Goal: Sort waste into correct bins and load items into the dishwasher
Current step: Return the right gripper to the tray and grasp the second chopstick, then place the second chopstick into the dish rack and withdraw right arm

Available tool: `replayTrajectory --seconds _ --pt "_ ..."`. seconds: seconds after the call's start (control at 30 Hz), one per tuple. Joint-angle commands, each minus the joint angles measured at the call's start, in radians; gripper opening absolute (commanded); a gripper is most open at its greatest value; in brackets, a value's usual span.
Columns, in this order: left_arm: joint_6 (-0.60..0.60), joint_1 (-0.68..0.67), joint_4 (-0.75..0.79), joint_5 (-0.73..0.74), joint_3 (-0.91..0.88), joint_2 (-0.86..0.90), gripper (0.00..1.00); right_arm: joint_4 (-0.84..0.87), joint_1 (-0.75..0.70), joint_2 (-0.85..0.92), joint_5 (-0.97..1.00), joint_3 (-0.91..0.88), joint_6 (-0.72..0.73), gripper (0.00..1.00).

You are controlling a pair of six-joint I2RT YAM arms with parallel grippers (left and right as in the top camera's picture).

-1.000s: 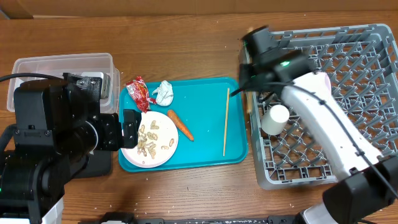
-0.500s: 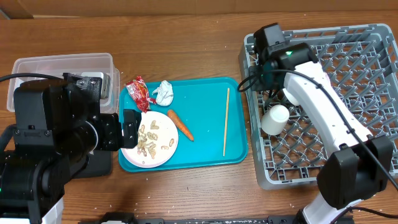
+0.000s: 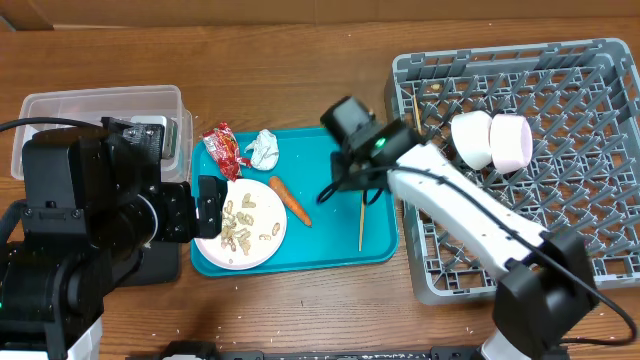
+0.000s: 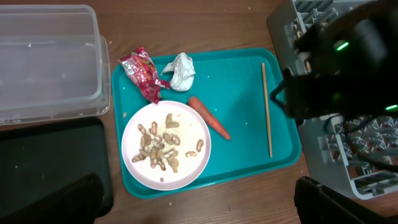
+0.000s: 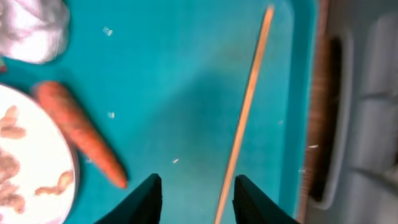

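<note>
One wooden chopstick point(image 3: 363, 200) lies on the teal tray point(image 3: 330, 250), also in the right wrist view point(image 5: 245, 118). My right gripper point(image 3: 352, 192) hangs open just above it; the stick runs between its fingers point(image 5: 202, 199), nearer the right one. On the tray are a carrot point(image 3: 290, 200), a white paper ball point(image 3: 263, 148), a red wrapper point(image 3: 225, 150) and a white plate point(image 3: 240, 225) with peanut shells point(image 4: 158, 146). My left gripper point(image 4: 199, 205) is open wide and empty, high above the tray's front edge.
The grey dish rack point(image 3: 520, 230) stands at the right with two white vessels point(image 3: 488, 140) lying on their sides. The clear tub point(image 3: 100, 105) is at the far left. The black tray point(image 4: 50, 155) lies in front of it, mostly under my left arm.
My right arm has swung from the rack's back left corner down and left, out over the teal tray to the chopstick. The left arm has not moved.
</note>
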Motion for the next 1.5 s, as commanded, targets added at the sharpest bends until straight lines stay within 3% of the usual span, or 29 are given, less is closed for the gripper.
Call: replayTrajectory --seconds 0.0,0.2,0.27,0.33,0.4,0.63,0.8,1.03,1.17,1.27,1.43,1.47 --pt "0.001 0.006 -0.002 -0.005 0.017 0.003 1.00 0.080 -0.008 0.042 0.043 -0.114 0.115 0.44" --pt "0.001 0.006 -0.002 -0.005 0.017 0.003 1.00 0.240 -0.023 0.057 0.032 -0.279 0.115 0.40" --pt "0.001 0.006 -0.002 -0.006 0.017 0.003 1.00 0.283 -0.024 0.057 0.024 -0.309 0.114 0.31" --pt "0.001 0.006 -0.002 -0.006 0.017 0.003 1.00 0.316 -0.024 0.058 -0.003 -0.328 0.112 0.11" --pt "0.002 0.006 -0.002 -0.005 0.017 0.003 1.00 0.321 -0.019 0.058 -0.043 -0.330 0.106 0.04" --pt "0.001 0.006 -0.002 -0.005 0.017 0.003 1.00 0.206 -0.009 0.014 -0.048 -0.206 0.007 0.04" --pt "0.001 0.006 -0.002 -0.005 0.017 0.003 1.00 0.060 -0.028 -0.065 0.096 0.000 -0.083 0.04" --pt "0.001 0.006 -0.002 -0.006 0.017 0.003 1.00 0.016 -0.171 -0.116 0.298 0.153 -0.390 0.04" --pt "0.001 0.006 -0.002 -0.005 0.017 0.003 1.00 0.050 -0.282 -0.095 0.271 0.137 -0.453 0.04" --pt "0.001 0.006 -0.002 -0.006 0.017 0.003 1.00 0.057 -0.349 -0.061 0.119 0.131 -0.494 0.04" --pt "0.001 0.006 -0.002 -0.006 0.017 0.003 1.00 0.052 -0.364 0.010 0.050 0.131 -0.497 0.04" --pt "0.001 0.006 -0.002 -0.006 0.017 0.003 1.00 0.054 -0.363 0.023 0.050 0.131 -0.497 0.08"
